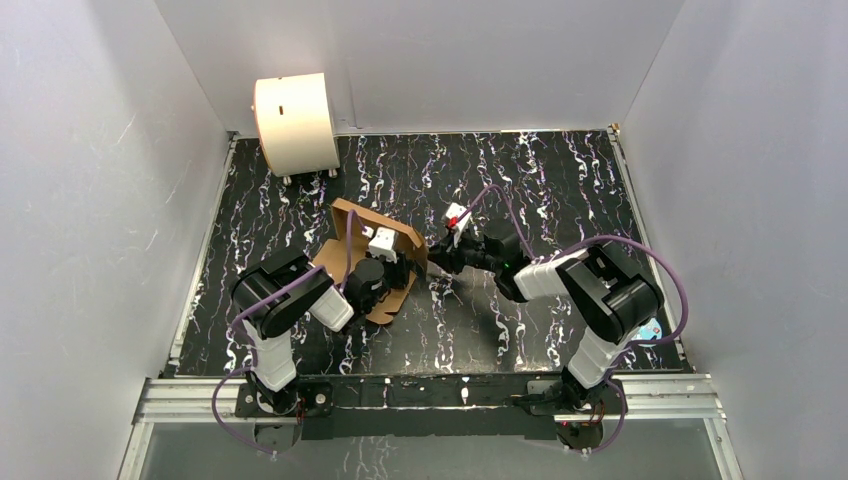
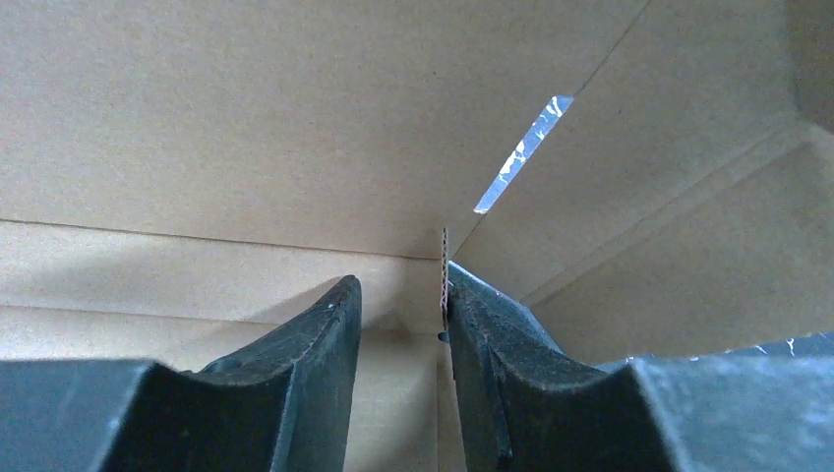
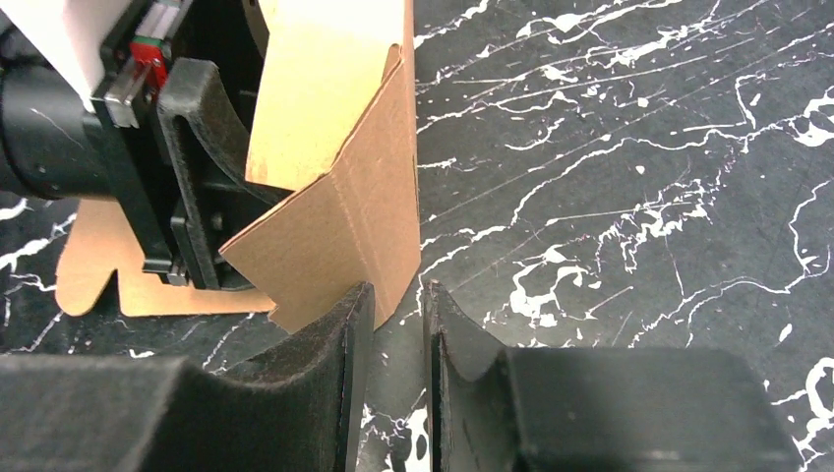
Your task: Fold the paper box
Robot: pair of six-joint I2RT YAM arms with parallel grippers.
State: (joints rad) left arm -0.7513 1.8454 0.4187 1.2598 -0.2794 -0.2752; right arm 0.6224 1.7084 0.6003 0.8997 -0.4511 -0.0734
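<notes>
On the marbled bench [image 1: 560,190], left of centre, the paper box [image 1: 347,228] stood partly folded, some walls raised, closing seemingly left; left fingers [image 2: 325,329] sat narrow astride an inner flap edge, unclamped; right fingers [image 3: 334,344] narrow, empty, beside its wall

Bright, even light — soft shadows (slight blur)

Your widest free room is the right half of the table [image 1: 580,190] and the strip along its far middle — bare marbled surface. The paper box [image 1: 347,228] blocks the centre-left with its back panel upright. The left gripper [image 1: 392,265] sits inside it, cardboard close ahead and to the right. The right gripper [image 1: 437,258] crowds the box's right flap. A white drum [image 1: 295,122] fills the far left corner.
</notes>
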